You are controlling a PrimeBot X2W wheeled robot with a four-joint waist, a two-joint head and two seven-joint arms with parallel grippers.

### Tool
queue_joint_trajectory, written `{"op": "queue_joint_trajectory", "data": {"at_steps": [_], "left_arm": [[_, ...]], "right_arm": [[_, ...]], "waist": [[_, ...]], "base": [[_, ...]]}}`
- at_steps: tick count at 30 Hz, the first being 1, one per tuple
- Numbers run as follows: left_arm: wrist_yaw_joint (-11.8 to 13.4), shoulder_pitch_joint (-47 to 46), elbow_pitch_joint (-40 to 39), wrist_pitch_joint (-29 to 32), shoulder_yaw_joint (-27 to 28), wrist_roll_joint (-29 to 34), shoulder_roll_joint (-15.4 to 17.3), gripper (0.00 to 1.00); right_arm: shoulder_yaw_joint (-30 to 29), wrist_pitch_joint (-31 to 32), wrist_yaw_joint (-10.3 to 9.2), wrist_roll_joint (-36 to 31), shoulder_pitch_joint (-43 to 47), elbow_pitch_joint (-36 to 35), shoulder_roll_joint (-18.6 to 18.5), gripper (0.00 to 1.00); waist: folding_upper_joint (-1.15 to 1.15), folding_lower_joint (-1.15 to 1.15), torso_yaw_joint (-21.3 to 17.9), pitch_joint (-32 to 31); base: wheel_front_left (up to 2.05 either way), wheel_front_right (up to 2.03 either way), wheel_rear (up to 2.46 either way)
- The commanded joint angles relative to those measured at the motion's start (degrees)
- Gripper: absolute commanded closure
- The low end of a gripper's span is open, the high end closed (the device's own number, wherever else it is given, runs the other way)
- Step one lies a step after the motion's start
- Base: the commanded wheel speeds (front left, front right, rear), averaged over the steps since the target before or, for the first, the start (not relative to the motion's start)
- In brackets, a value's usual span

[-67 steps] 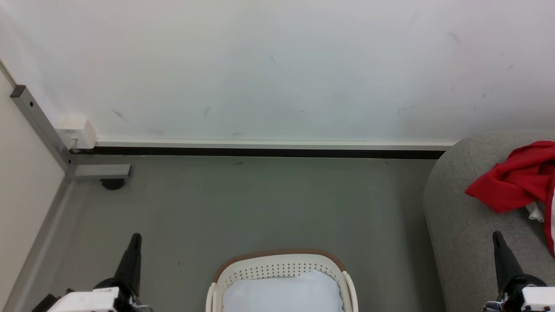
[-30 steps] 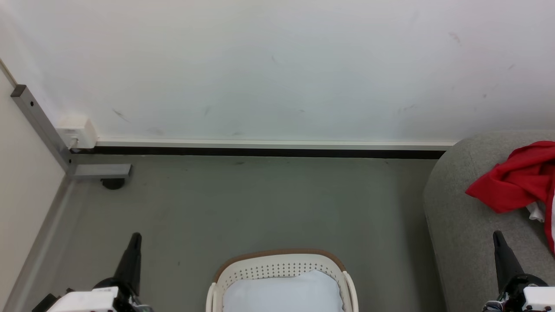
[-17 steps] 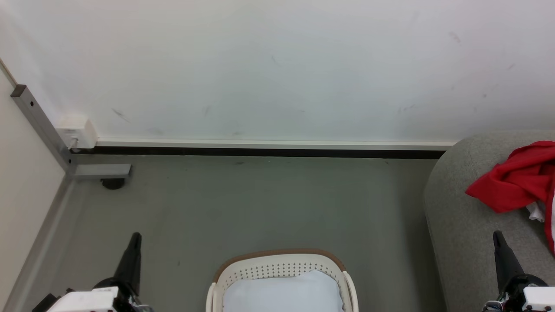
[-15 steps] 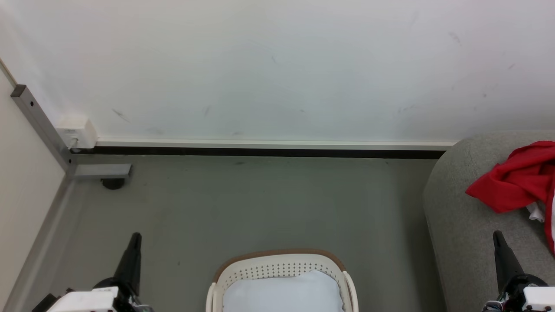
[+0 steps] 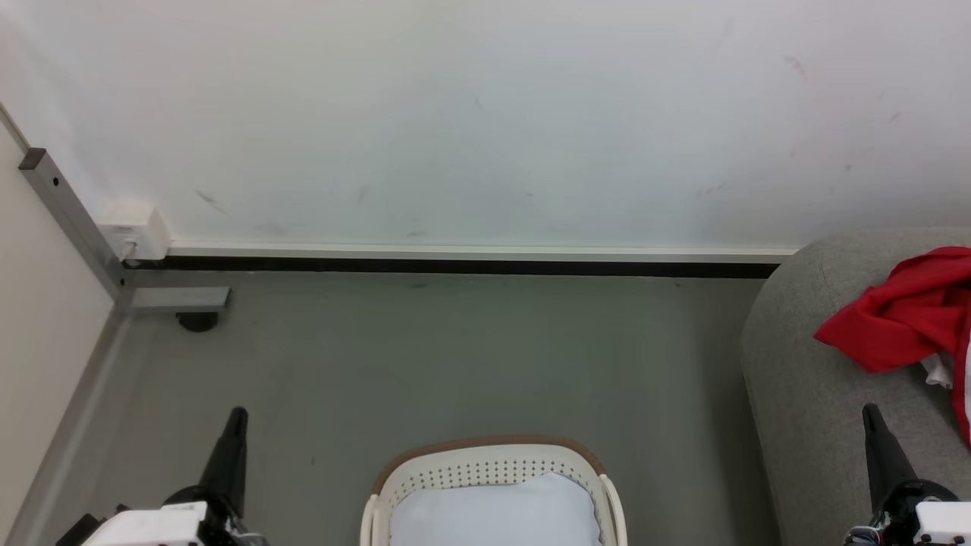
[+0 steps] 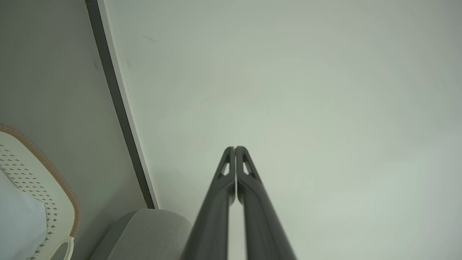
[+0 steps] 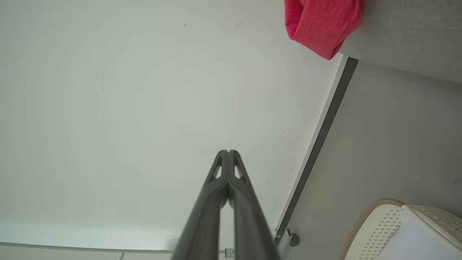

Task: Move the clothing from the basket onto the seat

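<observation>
Red clothing (image 5: 903, 318) with a bit of white trim lies bunched on the grey seat (image 5: 804, 379) at the right edge of the head view; the right wrist view catches the clothing (image 7: 321, 21) hanging over the seat (image 7: 404, 32). The white basket (image 5: 493, 462) with its tan rim sits on the floor at bottom centre, a pale bluish-white pad (image 5: 493, 512) inside it; no red fabric shows in it. My left gripper (image 5: 237, 413) is shut and empty, left of the basket. My right gripper (image 5: 868, 409) is shut and empty, in front of the seat. Both point at the wall (image 6: 234, 147) (image 7: 228, 151).
A white wall with a dark baseboard (image 5: 455, 265) runs across ahead. A grey metal post and bracket (image 5: 174, 299) with a white box (image 5: 135, 230) stand in the left corner. Grey floor (image 5: 455, 356) lies between basket and wall.
</observation>
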Motion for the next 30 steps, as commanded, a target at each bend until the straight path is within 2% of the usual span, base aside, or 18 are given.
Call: {"op": "queue_joint_trajectory", "data": {"at_steps": [1, 30], "left_arm": [[-0.35, -0.51, -0.16, 0.24, 0.15, -0.74, 0.10, 1.00], [-0.35, -0.51, -0.16, 0.23, 0.15, -0.74, 0.10, 1.00]], "right_arm": [[-0.25, 0.24, -0.12, -0.03, -0.77, -0.27, 0.00, 1.00], [-0.27, 0.27, -0.12, -0.06, -0.78, -0.26, 0.02, 1.00]], "waist": [[0.00, 0.00, 0.00, 0.00], [0.00, 0.00, 0.00, 0.00]], "base": [[0.00, 0.00, 0.00], [0.00, 0.00, 0.00]]}}
